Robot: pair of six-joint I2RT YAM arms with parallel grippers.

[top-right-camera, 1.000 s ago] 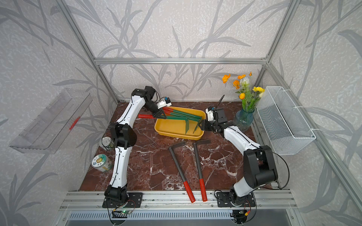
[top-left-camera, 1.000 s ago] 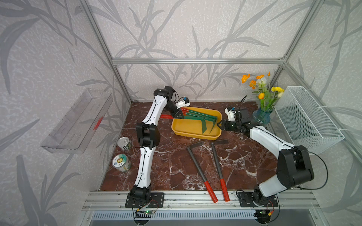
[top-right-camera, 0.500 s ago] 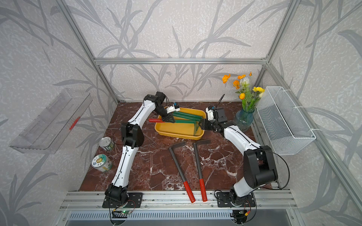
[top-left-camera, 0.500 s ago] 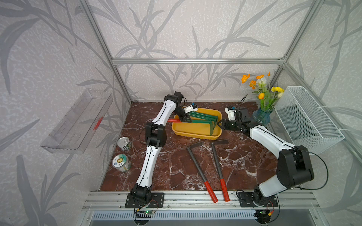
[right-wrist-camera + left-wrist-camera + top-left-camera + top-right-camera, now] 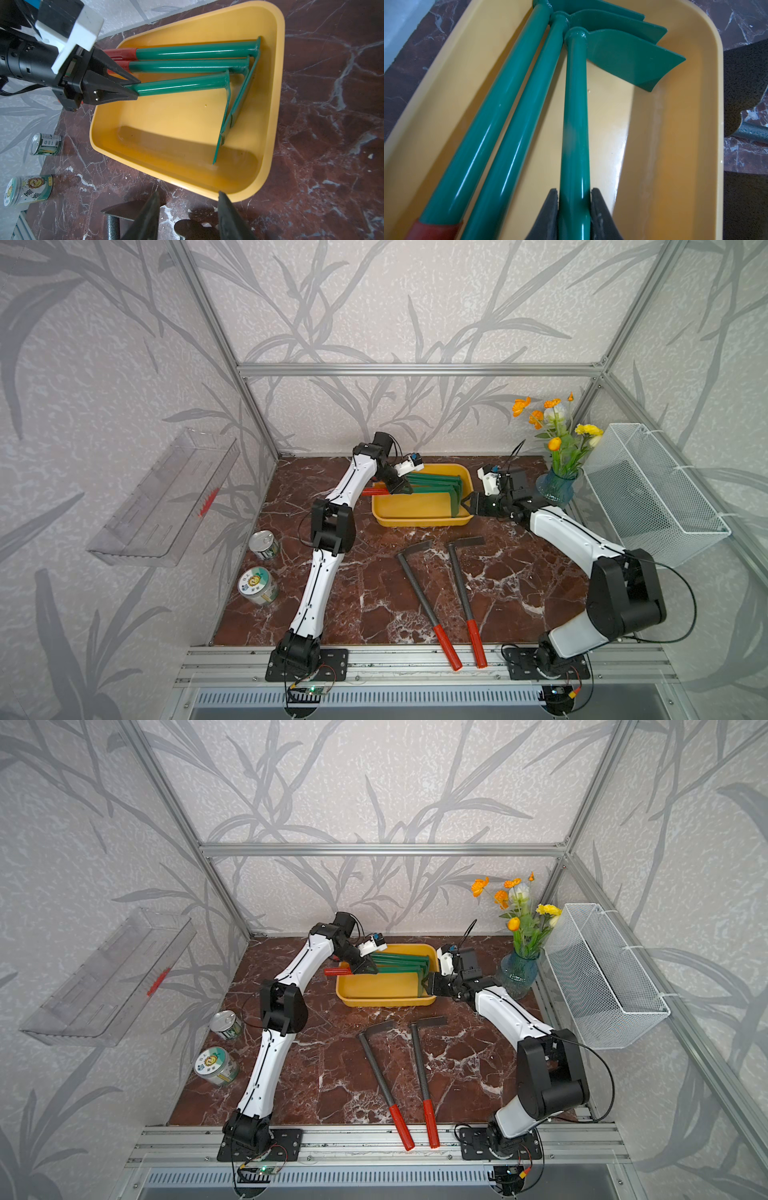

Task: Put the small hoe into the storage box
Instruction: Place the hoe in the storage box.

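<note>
I am swinging the small hoe (image 5: 180, 85) in beside two other hoes (image 5: 187, 67): blade now inside the storage box (image 5: 279, 62), left gripper (image 5: 135, 88) clamping its shaft, right gripper (image 5: 188, 194) waiting empty, jaws apart; release is nearing

The storage box (image 5: 268, 145) is showing smooth, glossy yellow plastic, and the green small hoe (image 5: 575, 124) is gleaming like enamelled metal, with bright streaks running along its handle, while the neighbouring hoe's red grip (image 5: 436, 228) is looking duller. The tabletop (image 5: 374, 593) is shining like polished red-brown marble, the two grey hoes (image 5: 419, 593) on it are wearing a rough, speckled matt coating, and the white wire-mesh basket (image 5: 648, 497) is looking like painted metal.
</note>
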